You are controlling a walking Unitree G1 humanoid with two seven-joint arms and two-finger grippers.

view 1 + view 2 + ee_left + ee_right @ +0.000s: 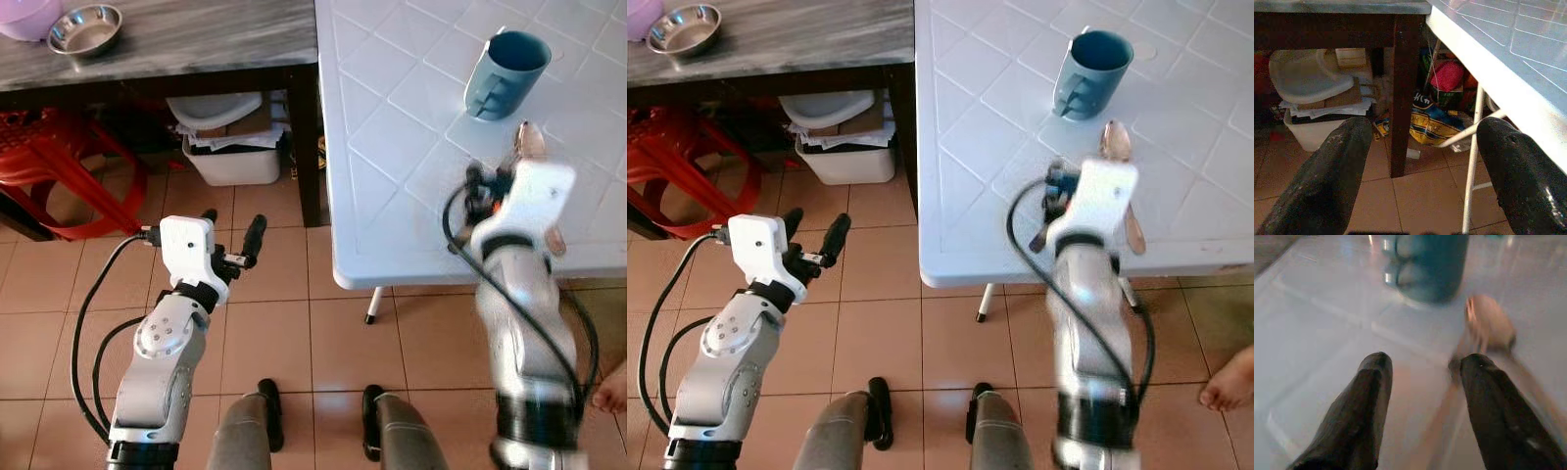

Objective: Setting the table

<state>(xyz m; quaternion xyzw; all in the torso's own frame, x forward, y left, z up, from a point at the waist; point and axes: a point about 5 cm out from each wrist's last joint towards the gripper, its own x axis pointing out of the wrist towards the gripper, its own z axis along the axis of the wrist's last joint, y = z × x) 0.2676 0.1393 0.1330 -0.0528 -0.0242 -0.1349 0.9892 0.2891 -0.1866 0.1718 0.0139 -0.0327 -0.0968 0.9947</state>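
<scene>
White table (392,147) with a blue mug (505,74): right gripper (1422,369), fingers apart, hovers beside a spoon (1488,323); left gripper (1420,147), fingers apart, holds nothing.

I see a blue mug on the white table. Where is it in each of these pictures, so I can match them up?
Left eye view: the blue mug stands upper right on the white table, beyond the right gripper.
Right eye view: upper right of centre.
Left wrist view: not in it.
Right wrist view: top centre, blurred, ahead of the fingers.
Shared landmark: the spoon lying just before the mug.
</scene>
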